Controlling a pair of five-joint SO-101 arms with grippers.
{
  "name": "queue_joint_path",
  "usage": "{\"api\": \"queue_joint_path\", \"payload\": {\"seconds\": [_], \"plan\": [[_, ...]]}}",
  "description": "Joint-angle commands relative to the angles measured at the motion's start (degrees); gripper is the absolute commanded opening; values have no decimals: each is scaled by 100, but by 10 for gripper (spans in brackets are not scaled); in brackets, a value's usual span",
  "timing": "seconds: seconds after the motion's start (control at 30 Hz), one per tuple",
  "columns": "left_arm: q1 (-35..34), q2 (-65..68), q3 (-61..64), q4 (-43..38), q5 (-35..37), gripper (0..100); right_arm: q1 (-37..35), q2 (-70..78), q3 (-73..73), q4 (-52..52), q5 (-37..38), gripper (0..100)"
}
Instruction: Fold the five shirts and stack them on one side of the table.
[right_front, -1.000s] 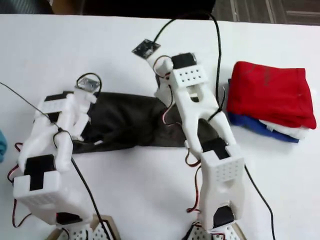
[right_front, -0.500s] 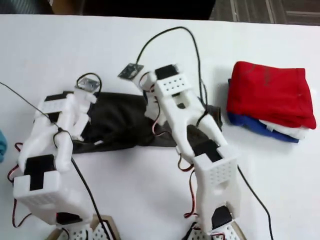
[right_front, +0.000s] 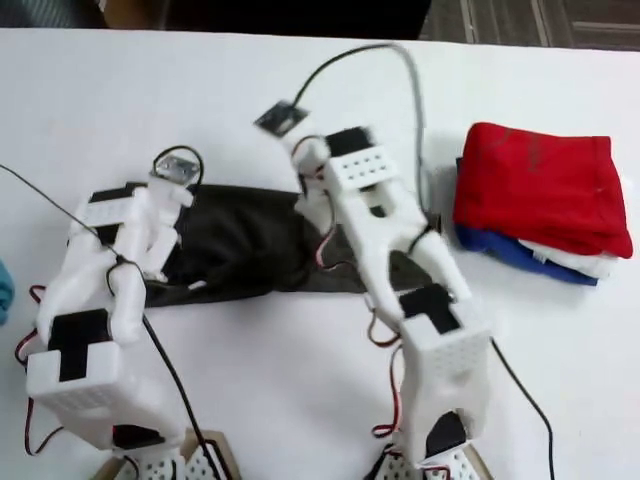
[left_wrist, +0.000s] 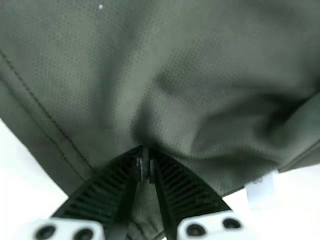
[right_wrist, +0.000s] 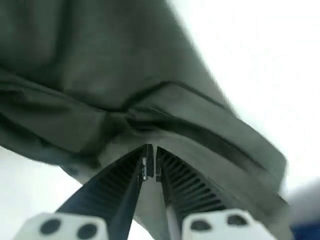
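The table (right_front: 120, 90) is plain white. The dark grey-green shirt (right_front: 240, 250) on it has a fine dotted mesh weave and darker stitched seam lines, with a small white tag (left_wrist: 260, 187) at one edge. The stack's top shirt is a solid red shirt (right_front: 540, 190), over a blue shirt (right_front: 505, 250) and a white shirt (right_front: 590, 265). The left arm (right_front: 95, 270) and right arm (right_front: 400, 240) are white with black motor blocks, trailing red and black wires (right_front: 385, 400). The left gripper (left_wrist: 144, 165) and right gripper (right_wrist: 151, 162) have black ribbed fingers (left_wrist: 110, 185) on white bases. A teal object (right_front: 4, 290) sits at the table's edge.
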Motion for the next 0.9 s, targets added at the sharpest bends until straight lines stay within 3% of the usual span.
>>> {"api": "queue_joint_path", "payload": {"seconds": [0.0, 0.13, 0.4, 0.67, 0.87], "plan": [[62, 44, -13, -149, -9, 26, 338, -927, -105, 382, -53, 22], [62, 44, -13, -149, -9, 26, 901, -1130, 563, 330, 35, 22], [62, 44, -4, -149, -9, 26, 1851, -1130, 2040, -1095, 316, 22], [62, 44, -4, -149, -9, 26, 1692, -1279, 2251, -1156, 299, 22], [53, -18, -13, -132, 9, 26, 1543, -2404, 2295, -1095, 264, 22]]}}
